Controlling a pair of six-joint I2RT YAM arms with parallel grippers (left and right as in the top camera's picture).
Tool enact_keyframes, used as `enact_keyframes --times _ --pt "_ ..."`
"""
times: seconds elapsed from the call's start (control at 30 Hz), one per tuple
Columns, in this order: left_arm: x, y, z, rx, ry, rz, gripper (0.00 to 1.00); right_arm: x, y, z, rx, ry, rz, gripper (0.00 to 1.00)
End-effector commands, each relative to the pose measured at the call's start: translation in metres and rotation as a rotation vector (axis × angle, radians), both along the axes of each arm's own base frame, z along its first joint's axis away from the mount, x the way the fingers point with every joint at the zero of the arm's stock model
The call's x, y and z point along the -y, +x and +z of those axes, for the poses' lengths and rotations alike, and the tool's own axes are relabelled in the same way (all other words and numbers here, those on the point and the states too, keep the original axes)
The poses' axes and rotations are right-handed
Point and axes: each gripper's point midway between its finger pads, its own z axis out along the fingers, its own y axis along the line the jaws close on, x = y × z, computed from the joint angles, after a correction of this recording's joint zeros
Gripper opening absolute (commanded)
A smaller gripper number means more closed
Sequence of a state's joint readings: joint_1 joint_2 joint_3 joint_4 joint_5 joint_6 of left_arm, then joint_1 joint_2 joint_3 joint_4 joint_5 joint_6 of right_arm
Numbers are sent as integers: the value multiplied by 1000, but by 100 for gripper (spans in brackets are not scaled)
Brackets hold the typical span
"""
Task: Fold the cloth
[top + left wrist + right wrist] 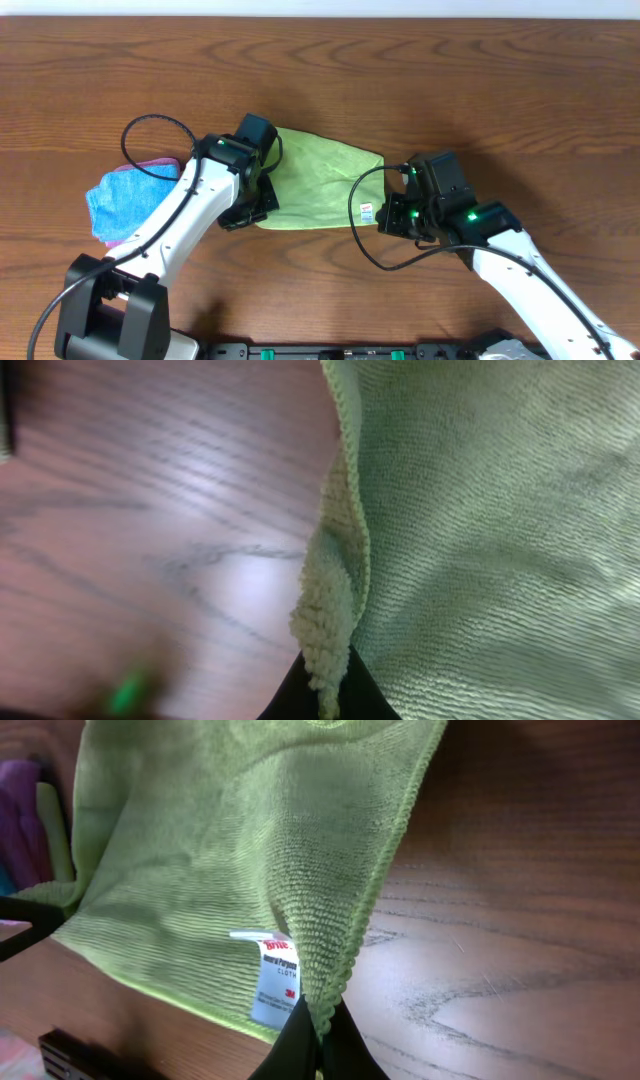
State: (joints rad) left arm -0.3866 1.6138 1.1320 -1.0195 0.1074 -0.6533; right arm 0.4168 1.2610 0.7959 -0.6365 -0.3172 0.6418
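While the left gripper (252,205) pinches the cloth (315,180) at 8 o'clock and the right gripper (388,215) at 4 o'clock, uneven lifting could tug either thin hold loose.

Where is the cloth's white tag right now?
In the overhead view, the white tag sits at the near right corner of the cloth, beside the right gripper pinching that corner.
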Motion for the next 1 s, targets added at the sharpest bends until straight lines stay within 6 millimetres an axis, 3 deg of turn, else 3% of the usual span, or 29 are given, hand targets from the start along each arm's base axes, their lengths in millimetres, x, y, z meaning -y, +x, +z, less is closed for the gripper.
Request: enact_keyframes --times 0.0,0.43,0.53,0.67,0.77,0.97 --pt "-15 4 8 31 82 -11 6 2 -1 2 17 -16 11 1" --pt "-26 -6 8 -5 136 -60 7 4 -4 1 0 -23 12 1" --pt "-32 -9 9 -18 163 -76 13 6 -8 2 -11 -28 12 5" --pt "-40 -9 11 -18 181 -78 30 8 -10 11 17 -26 10 10" --pt "-44 -8 17 0 174 -69 39 14 -13 21 49 -36 -2 25" --pt "-53 -5 35 70 151 -54 55 26 -23 36 94 -54 -22 34"
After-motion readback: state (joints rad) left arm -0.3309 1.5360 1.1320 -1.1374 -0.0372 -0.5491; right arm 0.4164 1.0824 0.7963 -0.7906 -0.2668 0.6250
